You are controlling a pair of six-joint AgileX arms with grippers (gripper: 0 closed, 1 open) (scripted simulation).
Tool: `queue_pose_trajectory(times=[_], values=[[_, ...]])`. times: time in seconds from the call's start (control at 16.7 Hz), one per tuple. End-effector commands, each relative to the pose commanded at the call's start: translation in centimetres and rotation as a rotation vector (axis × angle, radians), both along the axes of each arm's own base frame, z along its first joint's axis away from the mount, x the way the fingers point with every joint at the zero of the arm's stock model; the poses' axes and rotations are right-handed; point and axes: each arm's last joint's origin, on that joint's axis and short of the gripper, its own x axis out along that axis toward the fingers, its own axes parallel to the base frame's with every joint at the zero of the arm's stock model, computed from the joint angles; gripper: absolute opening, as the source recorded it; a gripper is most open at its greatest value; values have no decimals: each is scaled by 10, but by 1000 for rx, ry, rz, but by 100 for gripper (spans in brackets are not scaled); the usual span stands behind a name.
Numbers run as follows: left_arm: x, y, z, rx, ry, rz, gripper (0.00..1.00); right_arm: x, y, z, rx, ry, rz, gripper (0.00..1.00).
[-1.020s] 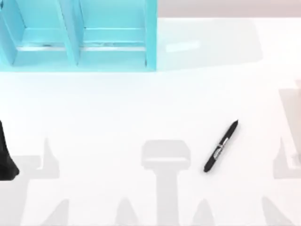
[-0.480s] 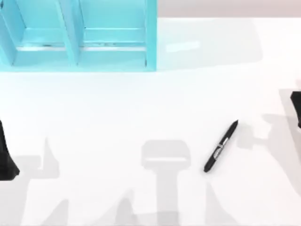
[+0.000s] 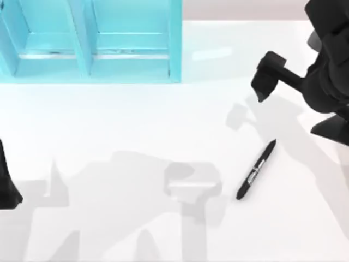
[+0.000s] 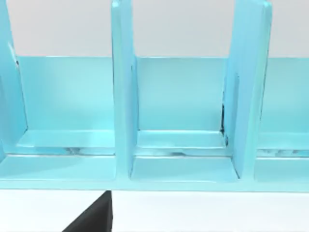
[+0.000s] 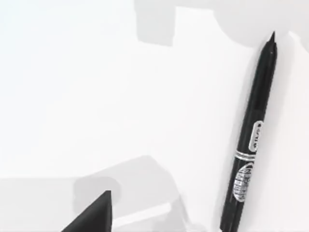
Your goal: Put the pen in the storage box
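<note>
The pen [image 3: 256, 170], black with a silver-grey label band, lies flat and diagonal on the white table, right of centre. In the right wrist view the pen [image 5: 251, 140] runs lengthwise, with a dark tip of my right gripper [image 5: 91, 215] at the picture's edge, apart from it. My right arm [image 3: 327, 71] hangs above the table's far right, beyond and to the right of the pen. The storage box [image 3: 90, 41], cyan with upright dividers, stands at the far left. My left gripper [image 3: 6, 180] is parked at the left edge.
The left wrist view faces the storage box's open compartments [image 4: 181, 116], separated by cyan dividers [image 4: 123, 92]. White tabletop [image 3: 136, 125] lies open between the box and the pen. Arm shadows fall across the near part of the table.
My right arm has swung in from the right edge to a spot above the far right of the table. The pen and my left arm have not moved.
</note>
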Motion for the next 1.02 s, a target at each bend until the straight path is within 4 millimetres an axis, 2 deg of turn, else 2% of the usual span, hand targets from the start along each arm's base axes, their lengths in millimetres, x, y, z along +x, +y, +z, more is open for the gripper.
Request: queue_pose_trajectory(times=[0.18, 0.36, 0.48, 0.84, 1.02], values=[[0, 0, 0, 0, 0, 0, 100, 33, 22, -32, -58, 195, -69, 100], [0, 0, 0, 0, 0, 0, 100, 50, 32, -56, -112, 321, -115, 100], [0, 0, 0, 0, 0, 0, 100, 55, 34, -65, -132, 361, -128, 100], [0, 0, 0, 0, 0, 0, 100, 55, 33, -67, -133, 365, -132, 100], [0, 0, 0, 0, 0, 0, 100, 57, 35, -89, -136, 370, -130, 100]])
